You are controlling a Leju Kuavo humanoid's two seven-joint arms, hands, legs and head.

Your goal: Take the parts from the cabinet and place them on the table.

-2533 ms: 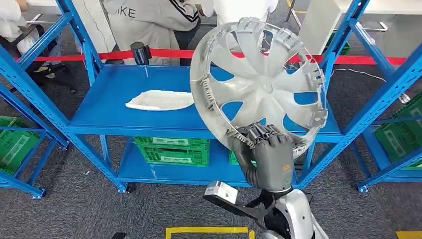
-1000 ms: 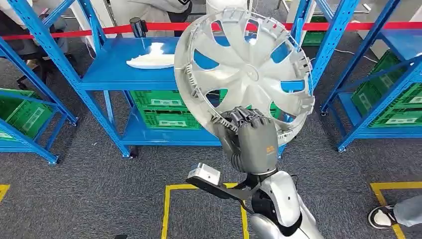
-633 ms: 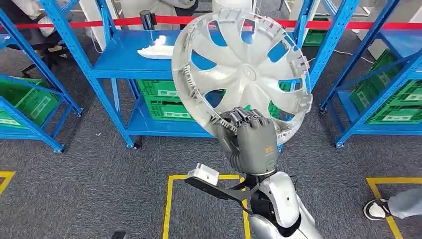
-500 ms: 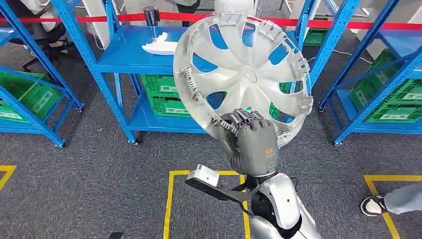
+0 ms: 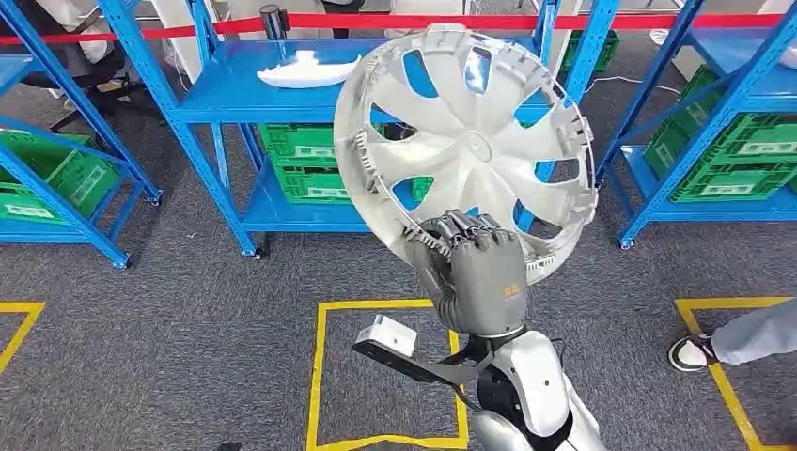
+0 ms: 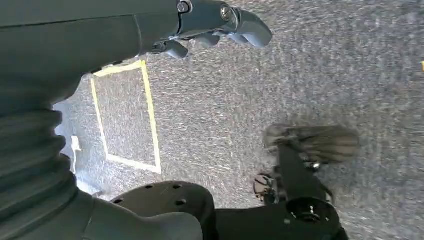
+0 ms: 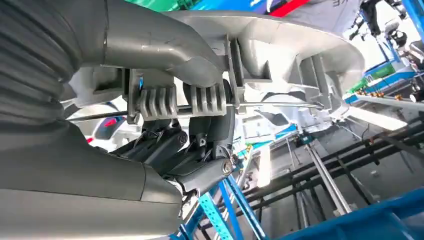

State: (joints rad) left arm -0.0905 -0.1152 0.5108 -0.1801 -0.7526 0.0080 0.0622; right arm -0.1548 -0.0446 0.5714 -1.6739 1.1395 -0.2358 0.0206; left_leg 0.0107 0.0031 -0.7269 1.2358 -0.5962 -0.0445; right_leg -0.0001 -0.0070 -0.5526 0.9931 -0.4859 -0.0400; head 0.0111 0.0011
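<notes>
The right hand [image 5: 475, 272] holds the silver hubcap [image 5: 467, 141] by its lower rim, fingers [image 5: 465, 228] curled together over the edge and thumb clamped against the inner clips, as the right wrist view shows [image 7: 165, 55]. The hubcap stands nearly upright in front of the blue shelving rack [image 5: 226, 103], above the yellow floor square [image 5: 320, 376]. A white part [image 5: 308, 70] lies on the rack's upper shelf, left of the hubcap. The left hand [image 6: 210, 20] hangs over the carpet, fingers stretched out and holding nothing.
</notes>
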